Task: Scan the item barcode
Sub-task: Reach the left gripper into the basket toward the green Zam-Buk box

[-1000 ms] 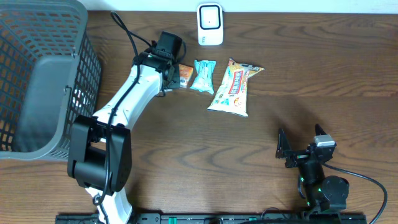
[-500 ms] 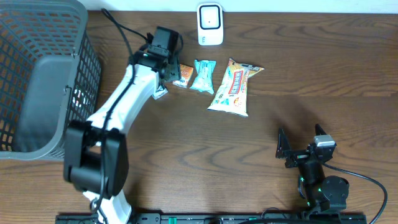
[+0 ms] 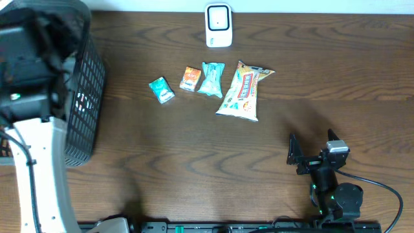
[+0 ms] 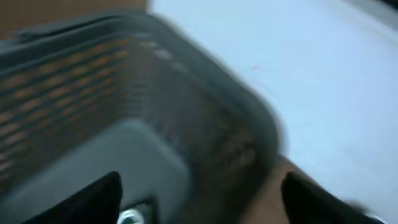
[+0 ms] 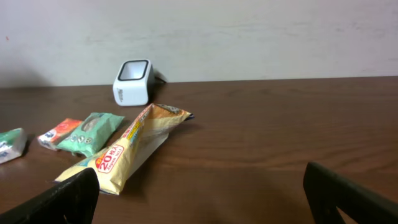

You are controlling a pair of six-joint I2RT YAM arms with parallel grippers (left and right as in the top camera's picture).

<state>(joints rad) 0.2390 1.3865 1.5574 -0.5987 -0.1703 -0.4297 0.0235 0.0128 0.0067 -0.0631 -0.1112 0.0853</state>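
Observation:
Four snack packets lie in a row on the brown table: a small teal packet (image 3: 161, 90), an orange one (image 3: 190, 78), a longer teal one (image 3: 211, 79) and a large yellow packet (image 3: 244, 90) (image 5: 127, 149). The white barcode scanner (image 3: 218, 24) (image 5: 132, 81) stands behind them at the back edge. My left arm (image 3: 32, 129) is raised over the basket at far left. Its gripper (image 4: 200, 180) is open and empty in a blurred view of the basket. My right gripper (image 3: 310, 154) (image 5: 200, 171) rests open and empty at the front right, facing the packets.
A grey mesh basket (image 3: 87, 71) (image 4: 186, 81) takes up the far left of the table, partly hidden by my left arm. A pale wall runs behind the table's back edge.
My left gripper opened and left the small teal packet on the table beside the orange one. The left arm then swung away left and up over the basket. The right arm stayed still.

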